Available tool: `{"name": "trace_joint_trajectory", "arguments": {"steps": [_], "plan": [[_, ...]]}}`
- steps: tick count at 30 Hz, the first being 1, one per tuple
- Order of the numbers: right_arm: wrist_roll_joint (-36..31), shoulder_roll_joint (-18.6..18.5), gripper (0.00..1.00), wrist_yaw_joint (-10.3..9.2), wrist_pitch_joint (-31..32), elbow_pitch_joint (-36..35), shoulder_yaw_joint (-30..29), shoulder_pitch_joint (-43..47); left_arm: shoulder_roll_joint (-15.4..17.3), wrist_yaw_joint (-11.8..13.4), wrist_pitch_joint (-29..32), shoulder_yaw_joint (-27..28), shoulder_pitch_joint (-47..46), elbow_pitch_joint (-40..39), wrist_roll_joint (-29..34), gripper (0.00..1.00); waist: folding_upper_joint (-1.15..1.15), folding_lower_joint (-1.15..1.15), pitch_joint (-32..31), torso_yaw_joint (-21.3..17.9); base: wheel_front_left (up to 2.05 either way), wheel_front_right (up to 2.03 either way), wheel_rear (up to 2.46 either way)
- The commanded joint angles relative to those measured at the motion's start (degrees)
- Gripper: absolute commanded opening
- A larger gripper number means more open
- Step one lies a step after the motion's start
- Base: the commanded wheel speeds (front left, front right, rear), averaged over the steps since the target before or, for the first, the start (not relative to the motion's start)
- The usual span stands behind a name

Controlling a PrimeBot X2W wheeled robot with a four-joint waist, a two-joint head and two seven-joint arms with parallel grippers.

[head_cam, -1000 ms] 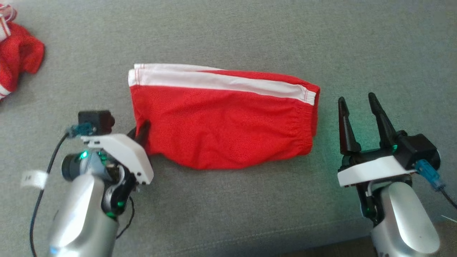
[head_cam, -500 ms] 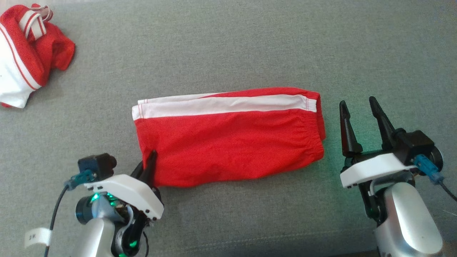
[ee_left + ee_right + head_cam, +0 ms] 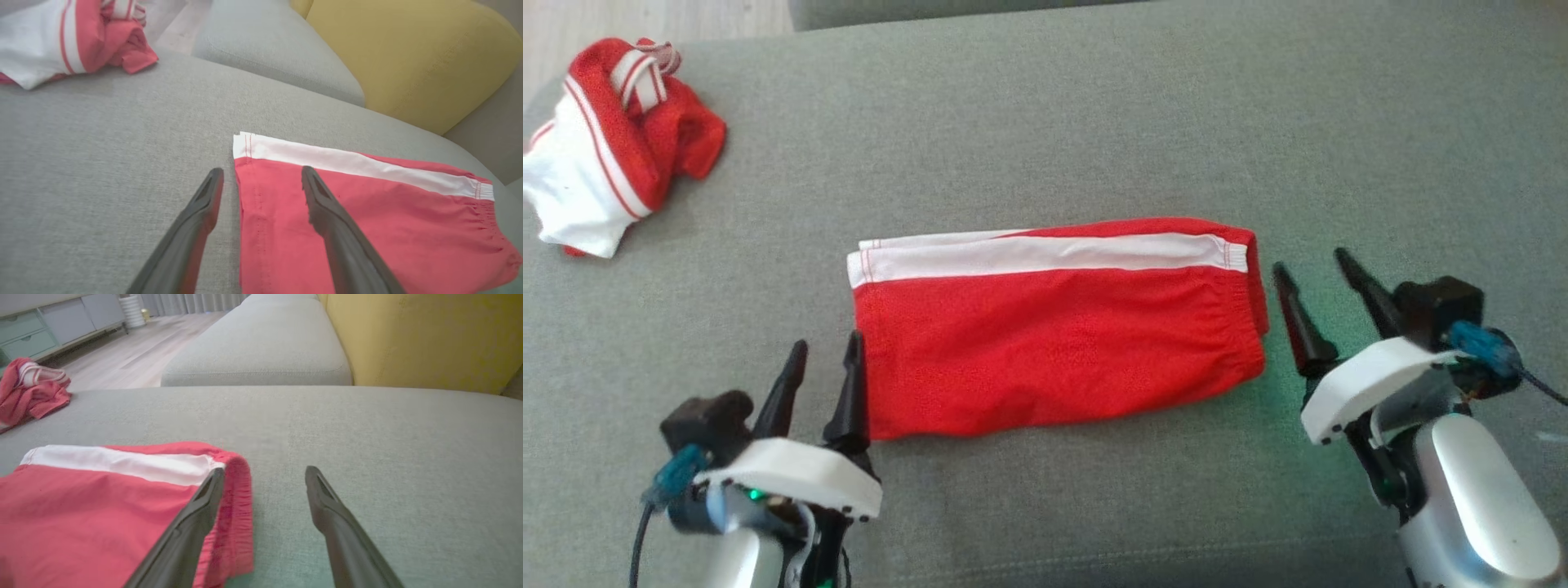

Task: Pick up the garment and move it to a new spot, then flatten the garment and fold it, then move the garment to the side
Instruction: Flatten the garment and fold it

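A: Ground first?

B: Grey sofa (image 3: 1045,122), broad flat seat. A yellow cushion (image 3: 408,57) stands behind it. The right wrist view shows a second grey seat block further back, with pale wood floor (image 3: 122,351) beside it.

A: Cloth on the seat?

B: Two pieces. The bigger is a pair of red shorts (image 3: 1054,343), folded into a long flat rectangle at mid-seat. White stripe along the far edge, gathered waistband at the robot's right end.

A: And the jersey?

B: Jersey (image 3: 613,180) lies in a crumpled heap at the far left corner of the seat, near its edge. Red and white, striped trim on top. Well apart from the shorts and from both arms.

A: Left gripper?

B: Left gripper (image 3: 827,343) is low at the left end of the shorts. Its jaws stand wide apart and grip nothing. In its wrist view they straddle the cloth's left edge, one finger over the red and the other over bare sofa. Can't tell whether that finger touches the cloth.

A: Right gripper?

B: Right gripper (image 3: 1308,261) is just beside the waistband end. Jaws spread wide and empty. The inner finger is close against the waistband, the outer over bare grey.
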Motion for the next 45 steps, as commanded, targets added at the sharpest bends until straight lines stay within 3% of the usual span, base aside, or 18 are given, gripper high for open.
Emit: {"name": "trace_joint_trajectory", "arguments": {"steps": [1,6,13,25,27,28,31,33,38,45], "plan": [[1.54,-1.63,1.00,0.42,2.33,-2.66,2.73,-0.39,0.58,0.78,-1.76,2.43,-0.33,-2.74,0.84,1.00,0.00,0.00,-0.75,0.52,0.00,0.00,0.00],[6.11,-4.90,1.00,0.42,9.47,-2.62,6.64,-1.48,-0.10,2.52,-4.68,2.33,2.37,-4.51,1.39,1.00,0.00,0.00,-1.86,1.70,0.00,0.00,0.00],[9.70,-7.34,1.00,0.42,15.10,3.06,8.98,-5.02,-0.51,3.61,-5.87,1.39,3.63,-5.64,2.08,1.00,0.00,0.00,-1.96,3.42,0.00,0.00,0.00],[20.28,-6.95,0.99,0.42,22.12,19.05,13.57,-12.81,-0.34,4.95,-5.80,0.53,4.16,-6.50,2.84,1.00,0.00,0.00,-1.90,6.80,0.00,0.00,0.00],[21.75,-6.79,0.58,0.42,22.60,20.11,14.72,-13.63,-0.30,5.08,-5.72,0.42,4.27,-6.60,2.86,1.00,0.00,0.00,-1.98,6.95,0.00,0.00,0.00],[22.43,-6.77,0.46,0.42,22.73,20.48,15.31,-14.02,-0.27,5.15,-5.68,0.38,4.35,-6.65,2.87,1.00,0.00,0.00,-2.04,6.97,0.00,0.00,0.00],[24.42,-6.90,0.25,0.42,22.94,21.20,17.09,-15.06,-0.14,5.43,-5.50,0.32,4.57,-6.86,2.90,1.00,0.00,0.00,-2.23,6.75,0.00,0.00,0.00],[25.71,-7.31,0.00,0.42,23.04,21.44,18.18,-15.73,-0.09,5.61,-5.37,0.24,4.65,-7.01,2.93,1.00,0.00,0.00,-2.39,6.41,0.00,0.00,0.00],[28.81,-11.15,0.00,0.42,23.34,21.02,20.49,-18.05,0.12,5.92,-5.12,-0.10,4.97,-7.55,3.02,1.00,0.00,0.00,-3.03,4.52,0.00,0.00,0.00],[29.70,-20.10,0.00,0.42,25.57,18.02,21.73,-21.05,0.34,6.21,-4.59,-0.71,5.13,-8.37,3.20,1.00,0.00,0.00,-3.22,1.88,0.00,0.00,0.00]]}}
